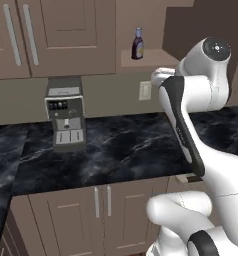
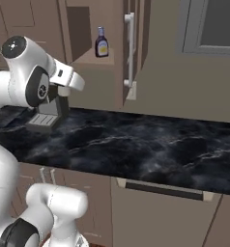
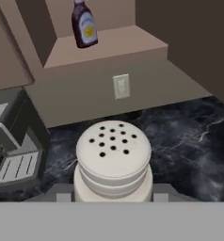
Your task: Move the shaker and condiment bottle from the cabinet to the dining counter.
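Gripper (image 3: pixel 113 200) clamps the shaker (image 3: pixel 113 157) — arm raised above the worktop (image 1: pixel 121 145).

One bottle (image 1: pixel 137 44) stands on the open cabinet (image 1: pixel 146 57) shelf. One shaker (image 3: pixel 113 160), its top dotted with holes, sits between the gripper's two fingers (image 3: pixel 63 194). One coffee machine (image 1: pixel 66 114) is on the worktop (image 1: pixel 121 147). One wall outlet (image 1: pixel 145 90). Long bar handles (image 1: pixel 21 34) on the upper doors, two short ones (image 1: pixel 102 201) below. One robot arm (image 1: pixel 201 130).
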